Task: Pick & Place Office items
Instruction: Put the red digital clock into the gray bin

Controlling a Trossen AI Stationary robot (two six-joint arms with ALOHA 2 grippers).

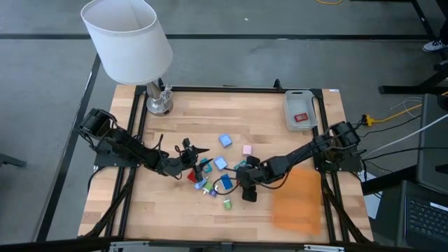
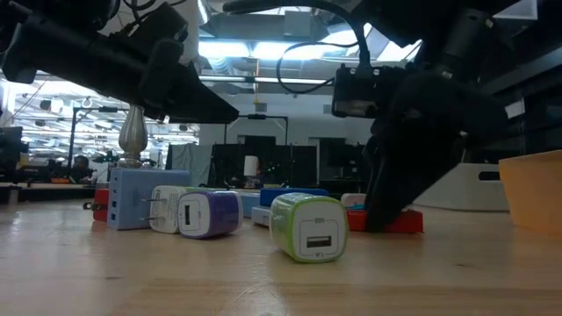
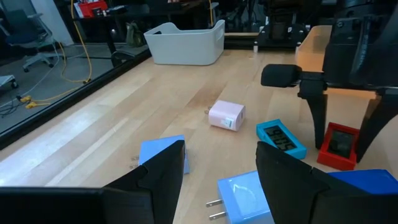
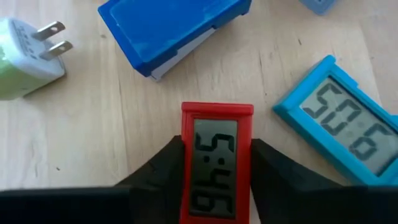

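Your right pincer (image 4: 214, 168) grips the red clock (image 4: 216, 163) at lower centre of the bench (image 1: 175, 217), while the left pincer (image 3: 217, 168) hovers half open, holding nothing.

Chargers (image 1: 222, 164) crowd the middle; table (image 1: 280, 119) edges hold a lamp and bins.

Both slim, jointed arms were matte black throughout, each trailing looped black cables along its links and ending in two blunt, wedge-shaped black fingers (image 4: 155, 168) of dull plastic.
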